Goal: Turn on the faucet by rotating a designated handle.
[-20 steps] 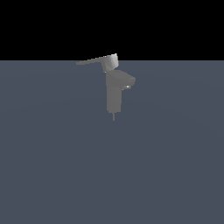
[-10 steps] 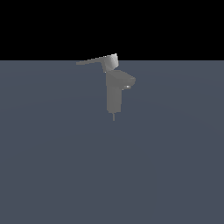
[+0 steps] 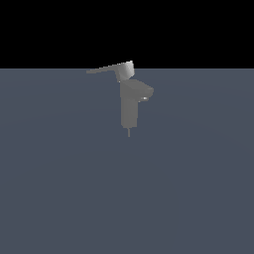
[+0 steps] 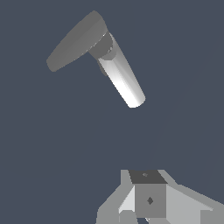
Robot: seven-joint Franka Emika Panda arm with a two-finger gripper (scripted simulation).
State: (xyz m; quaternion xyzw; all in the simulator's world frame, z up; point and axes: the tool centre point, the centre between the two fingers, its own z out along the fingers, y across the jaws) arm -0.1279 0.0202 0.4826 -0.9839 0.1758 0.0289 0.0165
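Showing tool [image 4: 148,205] cropped — fingertips unseen, faucet [image 3: 130,106] apart.

Surface: a flat, plain slate-blue counter [image 3: 64,188] is filling the lower exterior view.
Resting on it: only the gray faucet [image 3: 130,106] is standing upright, on a thin pin.

Upright gray faucet [image 3: 130,106], flat handle [image 3: 106,69] pointing toward exterior view's left
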